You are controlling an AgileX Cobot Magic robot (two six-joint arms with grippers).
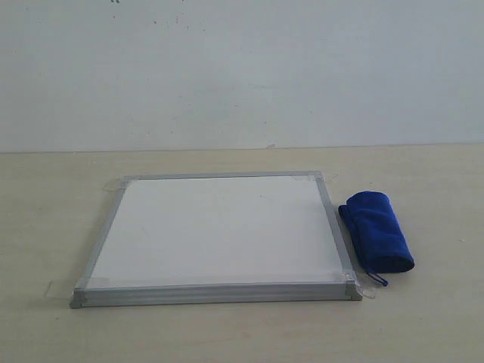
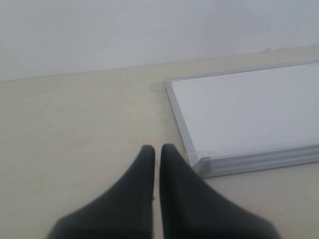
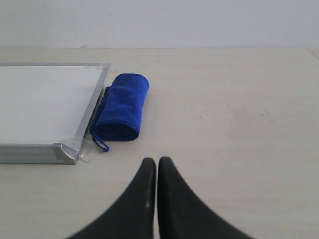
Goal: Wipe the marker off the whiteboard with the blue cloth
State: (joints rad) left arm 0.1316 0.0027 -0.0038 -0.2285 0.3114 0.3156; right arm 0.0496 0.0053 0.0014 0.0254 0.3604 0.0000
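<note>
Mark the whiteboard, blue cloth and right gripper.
whiteboard (image 1: 219,227): exterior view, bare white face.
blue cloth (image 1: 376,231): exterior view, middle of the roll.
right gripper (image 3: 156,160): right wrist view, midway between the fingertips.

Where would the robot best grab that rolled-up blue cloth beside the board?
Probably the middle of the blue cloth, from straight above, using the right gripper, which faces it. The roll lies on its side, soft and rounded, so the jaws can pinch it across. One side sits close to the whiteboard frame, leaving little room for a sideways approach.
</note>
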